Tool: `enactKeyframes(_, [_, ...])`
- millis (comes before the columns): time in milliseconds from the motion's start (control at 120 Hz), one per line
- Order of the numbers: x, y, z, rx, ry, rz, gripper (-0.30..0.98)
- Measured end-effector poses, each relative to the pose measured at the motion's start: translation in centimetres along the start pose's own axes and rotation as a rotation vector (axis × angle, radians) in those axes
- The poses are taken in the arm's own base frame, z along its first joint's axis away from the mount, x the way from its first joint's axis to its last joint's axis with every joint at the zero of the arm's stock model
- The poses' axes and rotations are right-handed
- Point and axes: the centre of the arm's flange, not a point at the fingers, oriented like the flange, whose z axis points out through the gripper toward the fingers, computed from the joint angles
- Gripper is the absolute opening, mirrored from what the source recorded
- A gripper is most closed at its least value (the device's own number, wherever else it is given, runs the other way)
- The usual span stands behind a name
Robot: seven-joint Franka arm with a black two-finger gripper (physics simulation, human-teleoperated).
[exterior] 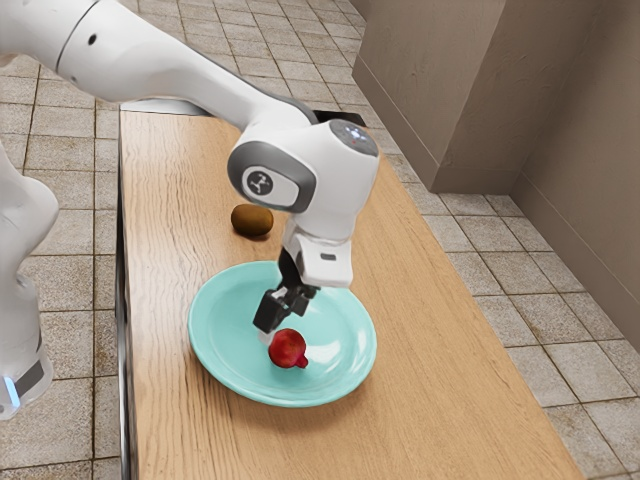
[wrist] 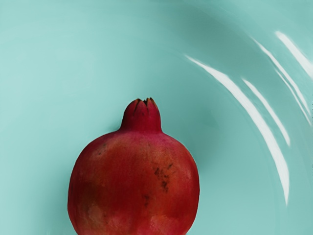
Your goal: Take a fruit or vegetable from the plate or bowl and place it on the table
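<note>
My gripper (exterior: 284,320) is over the turquoise plate (exterior: 216,352), pointing down with its fingers apart. Close below it, a red pomegranate (exterior: 287,349) lies on the plate, its small crown turned toward the exterior view's lower right. In the wrist view the pomegranate (wrist: 134,183) appears large at the lower edge, crown showing, with the plate (wrist: 44,98) around it. Nothing is held between the fingers.
A brown, oval fruit or vegetable (exterior: 252,220) rests on the wooden table (exterior: 440,400) beyond the plate, near the arm's hand. The plate's raised rim surrounds the pomegranate. A wall stands past the table on the exterior view's right.
</note>
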Motion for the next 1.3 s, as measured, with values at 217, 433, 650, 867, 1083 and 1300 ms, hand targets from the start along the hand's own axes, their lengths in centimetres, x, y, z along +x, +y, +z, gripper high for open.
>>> enactKeyframes(217, [-1.0,0.7,0.0,-0.017,0.027,0.037,0.69])
enactKeyframes(433, [0.0,1.1,0.7,-0.012,0.045,0.077,0.69])
enactKeyframes(650, [0.0,0.4,1.9,-0.012,0.05,0.083,0.69])
enactKeyframes(867, [-0.1,-0.7,2.5,-0.008,0.057,0.076,0.69])
enactKeyframes(1083, [0.2,-1.1,3.2,-0.005,0.06,0.08,0.69])
enactKeyframes(1300, [0.3,-1.8,4.6,-0.005,0.057,0.074,0.69])
